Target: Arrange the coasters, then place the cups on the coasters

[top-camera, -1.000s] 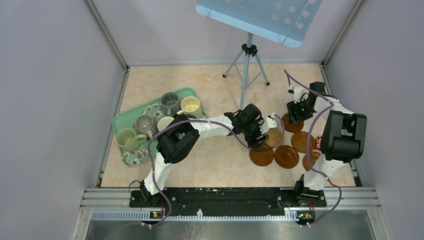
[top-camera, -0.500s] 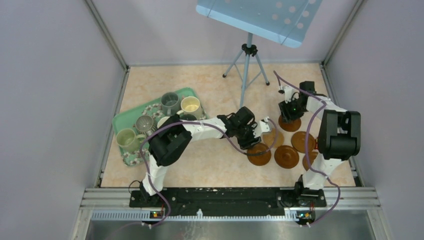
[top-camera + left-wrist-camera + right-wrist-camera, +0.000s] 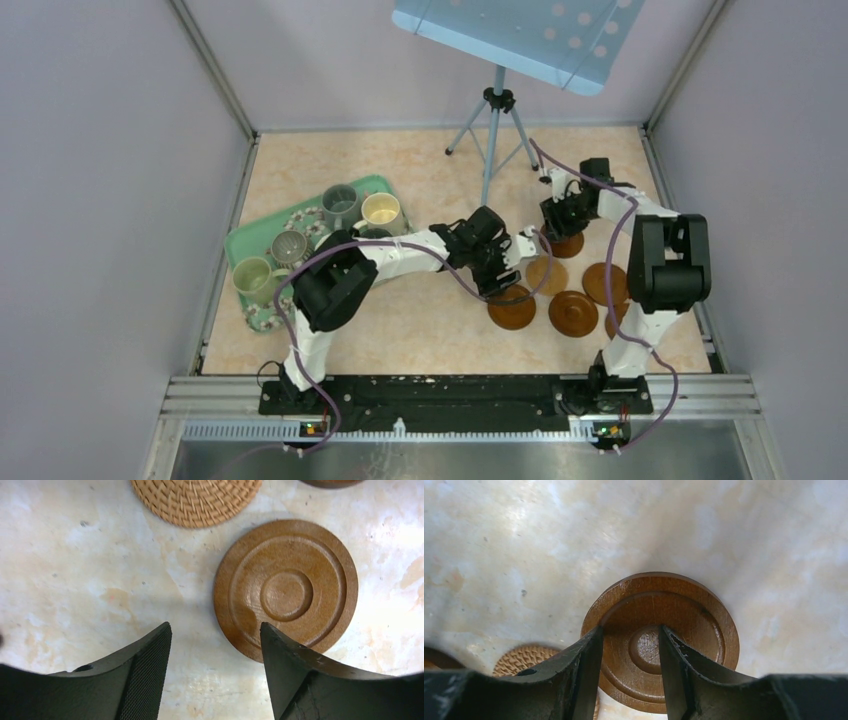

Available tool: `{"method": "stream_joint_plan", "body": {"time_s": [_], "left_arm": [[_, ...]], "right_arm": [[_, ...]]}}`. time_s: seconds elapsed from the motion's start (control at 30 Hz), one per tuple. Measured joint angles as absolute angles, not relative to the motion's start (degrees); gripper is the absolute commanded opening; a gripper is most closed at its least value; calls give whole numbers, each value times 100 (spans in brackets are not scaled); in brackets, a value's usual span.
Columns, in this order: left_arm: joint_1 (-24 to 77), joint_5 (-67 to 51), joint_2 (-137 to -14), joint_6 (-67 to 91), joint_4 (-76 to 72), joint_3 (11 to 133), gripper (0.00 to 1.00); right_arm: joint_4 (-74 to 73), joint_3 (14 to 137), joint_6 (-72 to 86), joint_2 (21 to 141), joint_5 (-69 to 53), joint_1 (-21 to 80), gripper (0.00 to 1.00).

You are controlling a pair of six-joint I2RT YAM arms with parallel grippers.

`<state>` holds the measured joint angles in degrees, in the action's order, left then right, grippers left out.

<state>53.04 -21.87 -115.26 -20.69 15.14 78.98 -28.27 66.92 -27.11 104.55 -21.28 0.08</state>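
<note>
Several brown coasters lie at the right of the table. My left gripper [image 3: 498,278] is open, with a fingertip on the near-left coaster [image 3: 512,311]; in the left wrist view that coaster [image 3: 286,590] lies flat, with my right fingertip [image 3: 272,640] over its edge and nothing between the jaws [image 3: 215,627]. My right gripper [image 3: 557,220] is open, its tips [image 3: 630,630] set on top of the far coaster [image 3: 684,605], one each side of its centre boss. The cups [image 3: 340,203] stand on the green tray [image 3: 248,236] at the left.
A woven straw coaster [image 3: 546,273] lies between the two grippers, and shows too in the wrist views [image 3: 196,500] [image 3: 524,659]. More brown coasters [image 3: 573,312] [image 3: 603,283] lie near the right arm. A tripod stand [image 3: 497,130] rises at the back centre.
The right gripper has slid left with the far coaster under its tips. The left gripper drew back left, the near-left coaster shifted slightly left, and its jaws have opened a little.
</note>
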Motion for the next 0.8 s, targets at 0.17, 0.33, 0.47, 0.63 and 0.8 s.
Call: {"method": "stream_joint_plan", "body": {"time_s": [0.17,0.33,0.47,0.63,0.8], "left_arm": [[5304,-2228,-11679,-2071,1511,8095,61],[5277,-2300,-11716,-2071,1538,7979,60],[5256,-2329,-11607,-2073,1457,7789,60],[5190,-2331,-11340,-2112,1404,7413,60],[4934,-2331,-11021,-2132,1553,7041,61]], "right_arm": [[-2749,6731,-2674,10508,-2202,296,45],[-2720,6810,-2587,10573,-2228,499,45],[-2714,6949,-2517,10685,-2228,679,45],[-2652,6993,-2477,10726,-2244,893,45],[-2668,6993,-2464,10726,-2335,1079,45]]}}
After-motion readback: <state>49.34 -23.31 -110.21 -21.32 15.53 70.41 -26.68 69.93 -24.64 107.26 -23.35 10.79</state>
